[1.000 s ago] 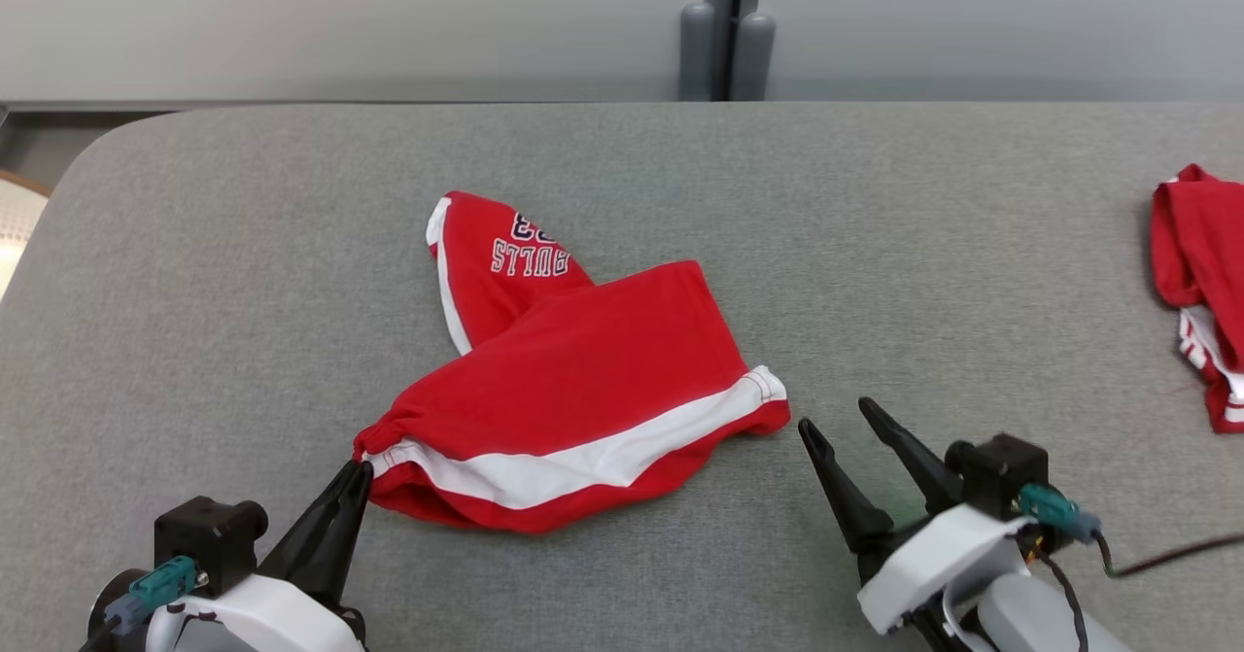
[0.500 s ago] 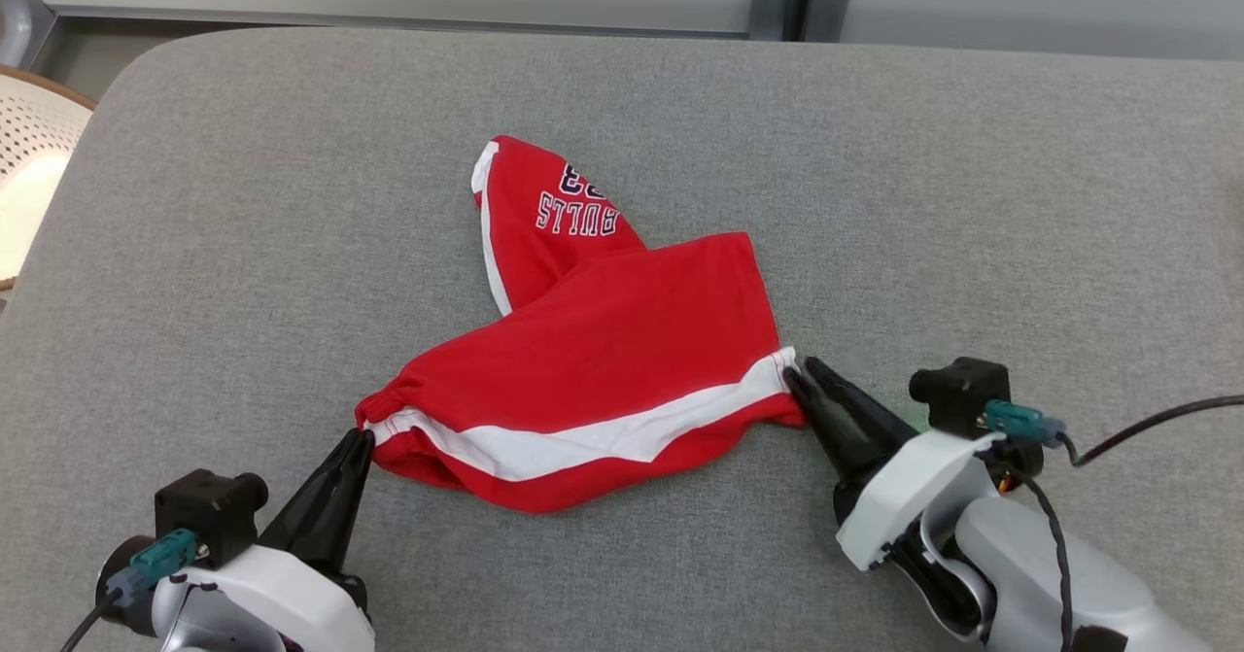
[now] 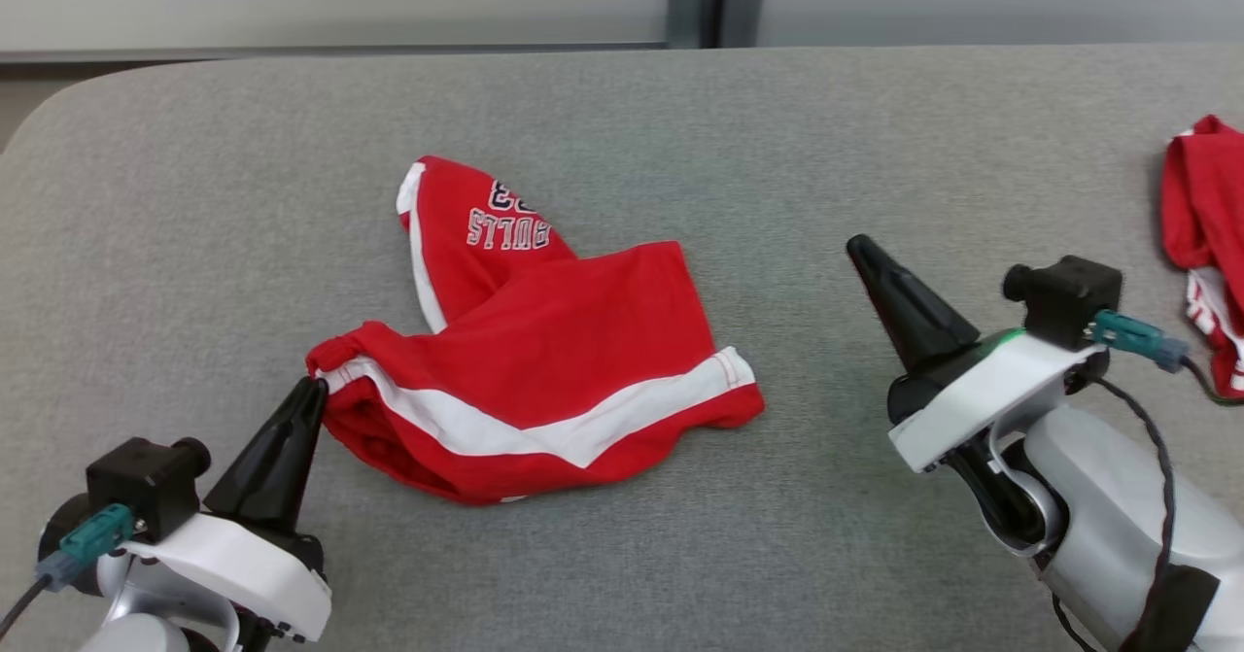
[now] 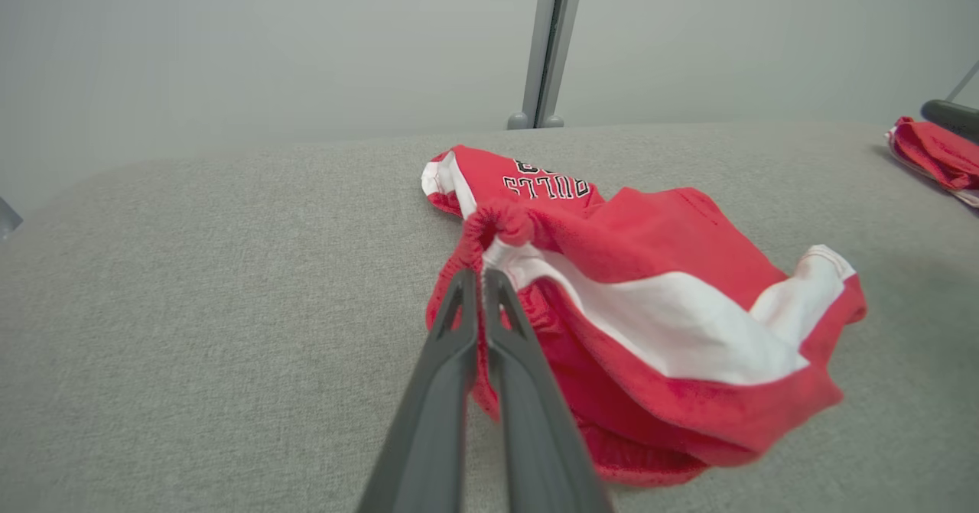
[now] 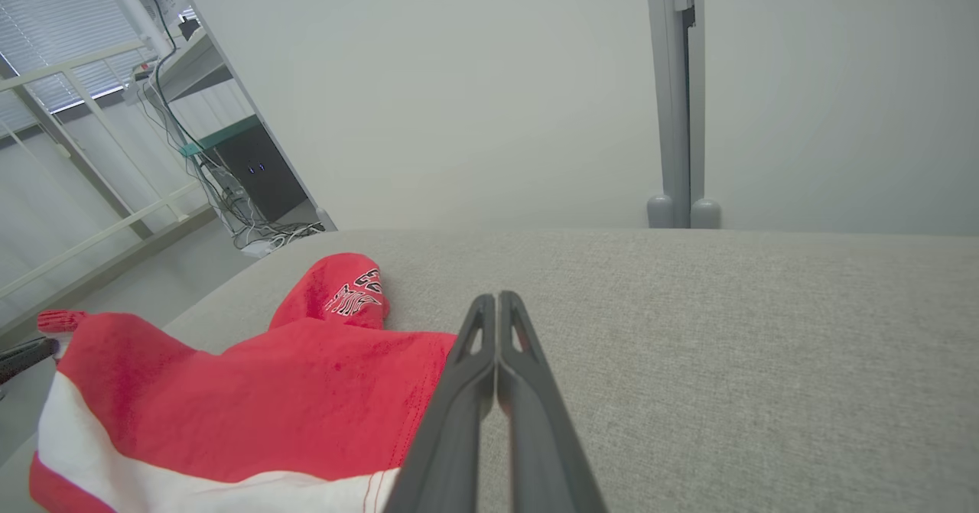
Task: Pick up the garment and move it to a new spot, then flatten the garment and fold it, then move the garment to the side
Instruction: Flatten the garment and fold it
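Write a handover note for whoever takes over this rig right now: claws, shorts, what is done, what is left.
Left claw: shut on the waistband corner of the shorts.
Right claw: shut, holding nothing, clear of the shorts on their right side.
Shorts: lying crumpled mid-table, one leg twisted away behind the other. The hem corner nearest the right claw is free.
A second red garment lies at the table's right edge.
Done: one corner gripped.
Left: the right claw probably has to reopen and take the hem corner. Then lift, move, flatten, fold and set aside.
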Controlling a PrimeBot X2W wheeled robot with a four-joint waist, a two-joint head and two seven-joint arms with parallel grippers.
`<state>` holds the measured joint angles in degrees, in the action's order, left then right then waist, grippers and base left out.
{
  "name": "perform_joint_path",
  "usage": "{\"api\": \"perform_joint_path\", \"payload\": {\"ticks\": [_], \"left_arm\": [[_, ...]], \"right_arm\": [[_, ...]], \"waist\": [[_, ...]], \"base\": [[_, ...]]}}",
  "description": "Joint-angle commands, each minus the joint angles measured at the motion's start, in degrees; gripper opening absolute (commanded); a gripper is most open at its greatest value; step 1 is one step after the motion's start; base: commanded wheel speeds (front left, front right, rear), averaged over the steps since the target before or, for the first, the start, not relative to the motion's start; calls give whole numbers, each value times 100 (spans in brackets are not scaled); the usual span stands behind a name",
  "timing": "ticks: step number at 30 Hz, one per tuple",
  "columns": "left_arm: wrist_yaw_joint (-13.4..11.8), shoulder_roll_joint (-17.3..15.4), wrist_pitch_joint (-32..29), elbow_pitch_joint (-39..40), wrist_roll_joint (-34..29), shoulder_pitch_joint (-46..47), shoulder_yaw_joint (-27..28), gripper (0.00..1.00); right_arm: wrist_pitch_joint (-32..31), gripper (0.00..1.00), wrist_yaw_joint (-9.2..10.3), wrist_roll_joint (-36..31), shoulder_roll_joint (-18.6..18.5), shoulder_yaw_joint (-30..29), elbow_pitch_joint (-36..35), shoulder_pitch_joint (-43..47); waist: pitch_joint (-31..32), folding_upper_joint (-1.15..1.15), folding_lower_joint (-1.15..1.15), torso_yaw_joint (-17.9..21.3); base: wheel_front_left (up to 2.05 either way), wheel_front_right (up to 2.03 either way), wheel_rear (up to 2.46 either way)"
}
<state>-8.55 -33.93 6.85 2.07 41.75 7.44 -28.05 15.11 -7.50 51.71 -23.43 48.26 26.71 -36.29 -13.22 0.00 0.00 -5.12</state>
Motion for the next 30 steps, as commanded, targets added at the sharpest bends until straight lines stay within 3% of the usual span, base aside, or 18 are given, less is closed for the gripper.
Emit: {"api": "perform_joint_path", "payload": {"ticks": [1,3,4,11,19,22,24,30], "left_arm": [[6,-105,-9,58,2,81,65,0],[-47,-143,-49,136,31,65,104,0],[-54,-162,-64,172,38,48,104,0],[-87,-174,-116,220,-38,16,12,0],[18,-16,-75,47,-58,191,-132,0],[59,51,-51,-41,-74,226,-192,0],[84,108,-34,-86,-81,292,-225,0],[147,149,22,-215,-110,410,-269,0]], "right_arm": [[2,0,3,100,-17,-87,-79,184],[-21,0,2,548,21,123,-119,343],[-186,100,2,789,-1,342,-173,345],[-817,100,2,2092,-270,1445,-568,-25],[-1057,97,2,2581,-482,2089,-358,-480],[-1088,46,2,2665,-507,2243,-295,-573],[-1111,0,2,2738,-505,2307,-273,-622],[-734,0,2,2751,-593,2361,-411,-808]], "waist": [[102,0,0,177],[150,0,0,280],[161,0,0,309],[78,0,0,212],[-43,0,0,-193],[-76,0,0,-290],[-98,0,0,-337],[-128,0,0,-330]], "base": [[0,0,0],[0,0,0],[0,0,0],[0,0,0],[0,0,0],[0,0,0],[0,0,0],[0,0,0]]}}
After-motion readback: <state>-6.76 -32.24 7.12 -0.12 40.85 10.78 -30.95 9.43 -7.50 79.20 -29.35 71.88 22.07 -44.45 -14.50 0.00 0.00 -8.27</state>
